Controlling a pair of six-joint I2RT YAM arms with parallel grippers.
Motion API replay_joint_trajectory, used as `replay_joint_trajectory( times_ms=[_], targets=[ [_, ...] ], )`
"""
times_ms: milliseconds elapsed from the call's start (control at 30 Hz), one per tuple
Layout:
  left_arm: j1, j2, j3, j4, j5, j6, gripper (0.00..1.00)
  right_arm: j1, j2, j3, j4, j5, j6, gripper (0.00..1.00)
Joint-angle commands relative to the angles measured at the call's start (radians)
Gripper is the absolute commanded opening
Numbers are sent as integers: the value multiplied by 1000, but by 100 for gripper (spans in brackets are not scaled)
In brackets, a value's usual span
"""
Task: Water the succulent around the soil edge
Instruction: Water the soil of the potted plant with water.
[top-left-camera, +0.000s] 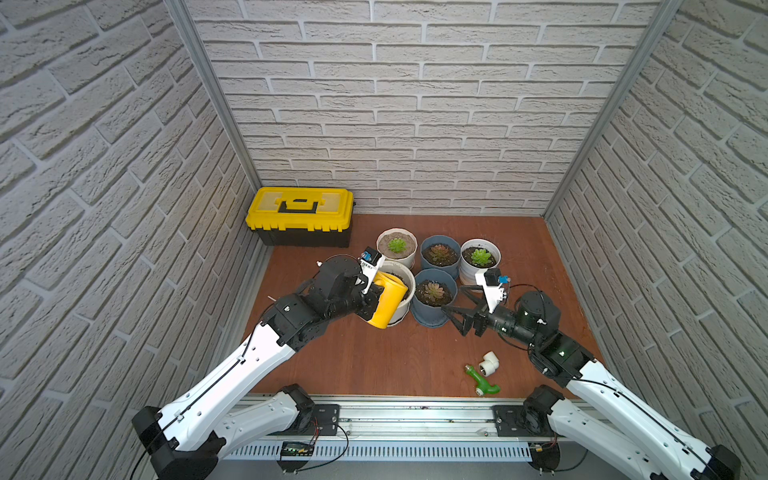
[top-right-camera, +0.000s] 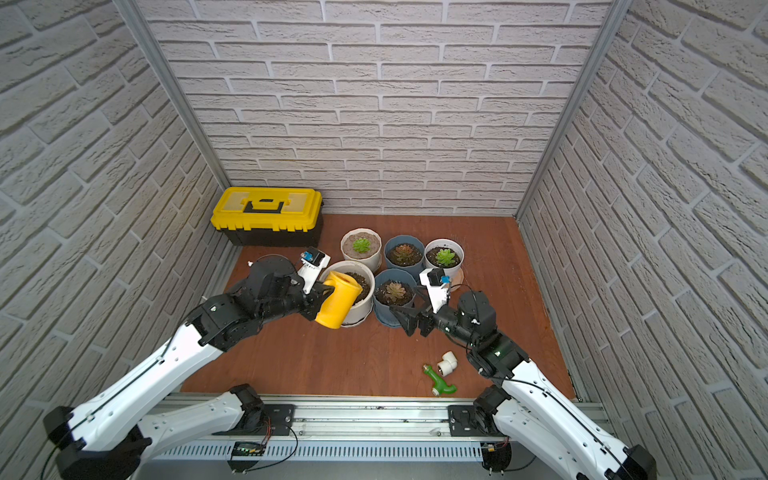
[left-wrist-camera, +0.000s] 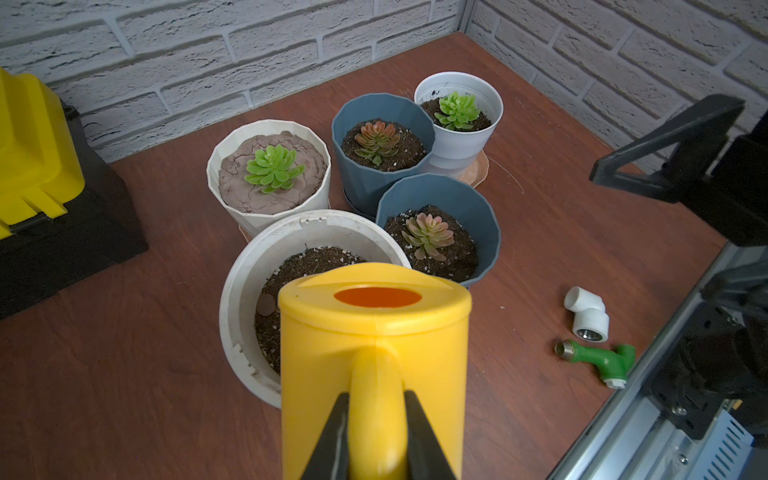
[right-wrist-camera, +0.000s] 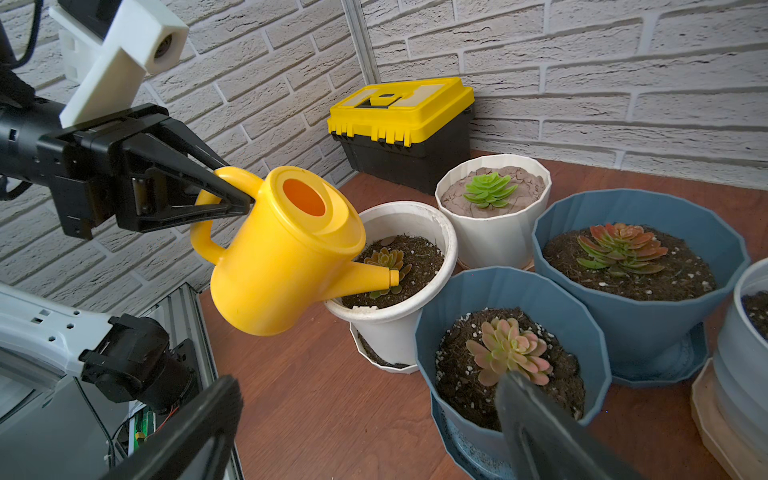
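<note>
My left gripper (left-wrist-camera: 376, 399) is shut on the handle of a yellow watering can (right-wrist-camera: 282, 257), which tilts over the wide white pot (right-wrist-camera: 449, 232). The can's spout (right-wrist-camera: 374, 278) reaches over the dark soil, with its tip right beside the small succulent (right-wrist-camera: 386, 262). The soil edge (left-wrist-camera: 316, 255) shows inside the rim. In the left wrist view the can hides the succulent. In both top views the can (top-left-camera: 388, 303) (top-right-camera: 338, 301) covers the pot's near-left side. My right gripper (top-left-camera: 451, 298) (right-wrist-camera: 370, 386) stands open and empty by the front blue pot (right-wrist-camera: 428, 332).
A ribbed white pot (top-left-camera: 411, 237), a back blue pot (top-left-camera: 424, 259) and a small white pot (top-left-camera: 467, 272) crowd behind and to the right. A yellow toolbox (top-left-camera: 300, 212) sits at the back left. A white pipe elbow (top-left-camera: 489, 362) and a green fitting (top-left-camera: 482, 380) lie near the front right.
</note>
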Motion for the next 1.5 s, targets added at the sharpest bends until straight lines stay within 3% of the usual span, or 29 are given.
replay_joint_trajectory(
  times_ms=[0,867,1467],
  targets=[
    [-5,11,37,97,-20,12,0,-2,2,10,8,-3,-2,99],
    [29,156,125,172,-112,46,0,-2,2,12,4,-7,-3,99],
    [98,97,75,136,-205,23,0,-2,3,13,3,-7,-2,99]
  ],
)
